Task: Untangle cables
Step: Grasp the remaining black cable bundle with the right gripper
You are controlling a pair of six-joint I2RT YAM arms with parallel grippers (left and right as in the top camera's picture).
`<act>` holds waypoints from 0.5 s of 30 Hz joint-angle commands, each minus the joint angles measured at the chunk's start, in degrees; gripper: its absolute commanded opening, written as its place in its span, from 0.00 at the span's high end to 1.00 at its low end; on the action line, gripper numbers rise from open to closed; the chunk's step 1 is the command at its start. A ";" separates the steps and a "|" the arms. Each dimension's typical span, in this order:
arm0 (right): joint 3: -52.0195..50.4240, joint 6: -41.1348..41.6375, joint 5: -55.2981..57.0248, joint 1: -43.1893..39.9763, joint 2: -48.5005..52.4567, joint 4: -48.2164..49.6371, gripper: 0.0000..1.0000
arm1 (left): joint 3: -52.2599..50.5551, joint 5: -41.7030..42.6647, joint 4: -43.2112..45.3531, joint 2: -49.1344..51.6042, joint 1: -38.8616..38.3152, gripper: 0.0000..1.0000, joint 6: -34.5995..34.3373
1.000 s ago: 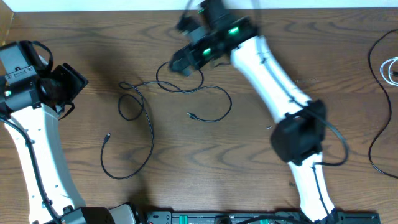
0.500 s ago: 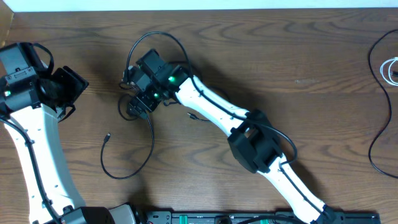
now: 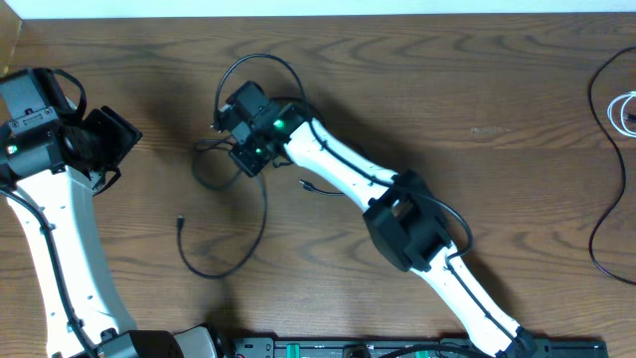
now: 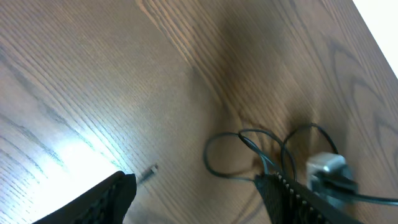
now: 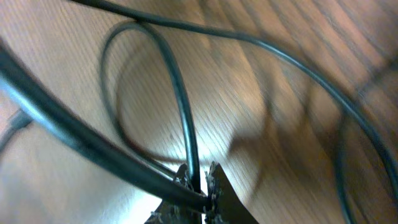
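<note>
On the brown wooden table [image 3: 477, 80], the thin black cable [image 3: 260, 224] is laid in a loose curve nearest the arm bases, with its small plug [image 3: 181, 221] lying free. Farther on, one strand is pinched between the closed fingers of the right gripper [image 5: 198, 186]. The left gripper [image 4: 193, 186] is held spread and empty, well apart; a white coiled cable [image 3: 628, 111] is seen at the right edge

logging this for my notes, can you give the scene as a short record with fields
right fingers: shut on the black cable, near its tangled loops
left fingers: open, empty, off to the left
black cable: loose loops on the table, one plug lying free
other cables: far right edge of the table, untouched
</note>
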 commanded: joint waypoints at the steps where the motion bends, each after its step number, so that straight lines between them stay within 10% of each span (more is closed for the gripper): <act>1: 1.77 -0.15 -6.36 -4.15 -9.27 -3.93 0.99 | 0.68 -0.33 -0.17 0.33 0.17 0.29 -0.26; 15: 0.74 -0.07 -10.60 -16.20 -16.15 -23.63 0.99 | 0.68 -0.35 -0.15 0.33 0.17 0.29 -0.26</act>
